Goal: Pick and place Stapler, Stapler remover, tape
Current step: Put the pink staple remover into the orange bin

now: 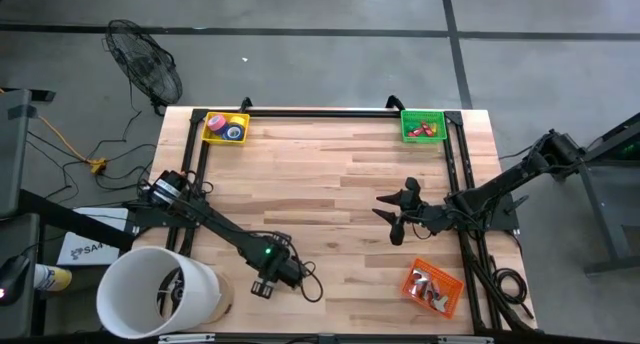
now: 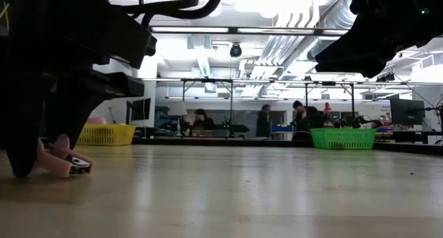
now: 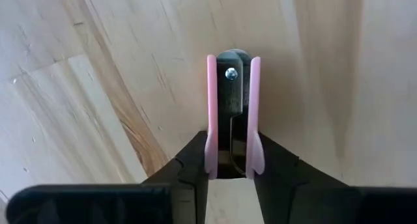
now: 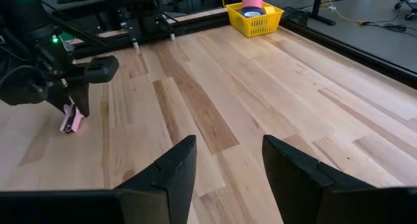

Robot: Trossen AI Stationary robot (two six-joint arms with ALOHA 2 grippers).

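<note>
Low on the table, left pincer (image 3: 232, 175) clamped on pink staple remover (image 3: 232, 113); right pincer (image 4: 228, 162) spread.

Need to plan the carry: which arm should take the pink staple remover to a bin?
Left. The left gripper already has its fingers clamped on the pink staple remover; the right gripper hangs open at mid-table.

Pink plastic remover (image 3: 232, 113), matt wood tbl (image 1: 330, 174)
</note>
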